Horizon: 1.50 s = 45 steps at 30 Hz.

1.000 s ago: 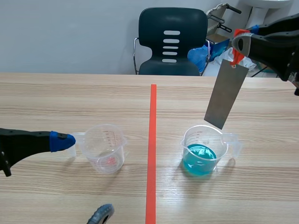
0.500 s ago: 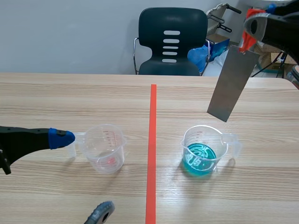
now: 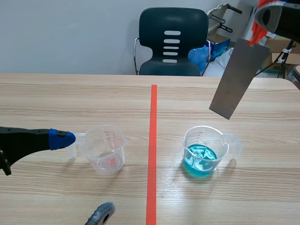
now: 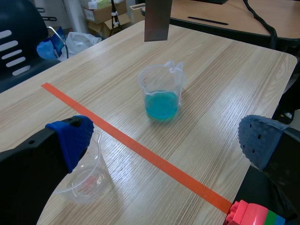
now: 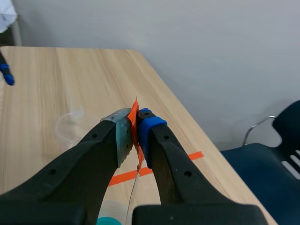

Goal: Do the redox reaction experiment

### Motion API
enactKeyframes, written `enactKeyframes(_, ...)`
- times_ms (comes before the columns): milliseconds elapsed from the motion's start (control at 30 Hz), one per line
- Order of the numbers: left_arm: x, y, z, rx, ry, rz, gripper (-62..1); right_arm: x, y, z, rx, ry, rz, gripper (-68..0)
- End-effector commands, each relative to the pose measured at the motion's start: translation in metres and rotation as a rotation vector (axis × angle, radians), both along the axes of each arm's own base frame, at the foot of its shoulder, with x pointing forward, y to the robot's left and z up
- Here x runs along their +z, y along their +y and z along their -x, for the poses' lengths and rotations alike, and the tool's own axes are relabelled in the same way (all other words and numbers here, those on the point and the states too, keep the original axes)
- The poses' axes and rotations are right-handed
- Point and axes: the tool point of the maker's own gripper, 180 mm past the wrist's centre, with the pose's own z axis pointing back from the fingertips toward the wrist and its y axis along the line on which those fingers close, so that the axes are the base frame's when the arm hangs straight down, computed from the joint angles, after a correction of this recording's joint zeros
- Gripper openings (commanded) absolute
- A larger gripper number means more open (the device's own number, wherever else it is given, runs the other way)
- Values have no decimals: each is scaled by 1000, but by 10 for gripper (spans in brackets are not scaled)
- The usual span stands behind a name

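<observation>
1. Where the table (image 3: 262,197) runs nearest the robot, the left gripper (image 4: 166,140) is seen low at the left. Its jaws are wide apart and nothing is held. One blue pad (image 3: 61,139) is set just beside the empty cup (image 3: 107,149).
2. Left of the tape line (image 3: 152,154), the empty cup is found upright and clear. A faint pink trace is noted at its bottom.
3. Right of the tape line, at about the same depth, the blue-liquid cup (image 3: 205,150) is found upright. It is partly filled, with its handle turned to the right.
4. Above that cup, a little to the right and farther off, the metal plate (image 3: 239,77) is held in the air. Its long axis is tilted, upper end to the right and lower end toward the cup. The lower edge is clear of the rim.
5. Raised at the far right, the right gripper (image 5: 134,127) is clamped on an orange tag fixed to the metal plate's upper end.
6. Judgement: the blue-liquid cup lies below and to the left of those jaws. A descent with a leftward shift would therefore be needed for dipping. The right arm is the nearer one, the left arm being across the tape line.
7. Beyond the table's far edge, a dark chair (image 3: 172,42) is noted.
</observation>
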Motion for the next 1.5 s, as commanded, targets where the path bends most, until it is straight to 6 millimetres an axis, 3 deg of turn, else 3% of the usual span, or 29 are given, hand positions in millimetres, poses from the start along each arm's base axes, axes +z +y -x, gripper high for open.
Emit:
enactKeyframes(0, 9, -5, 2, -5, -7, 35, 14, 16, -2, -3, -3, -39, -17, -667)
enactKeyframes(1033, 9, -5, 2, -5, -7, 35, 14, -1, 5, 11, 82, 14, 49, -667)
enactKeyframes(1467, 9, -5, 2, -5, -7, 35, 14, -15, 20, 11, 108, 28, 68, -667)
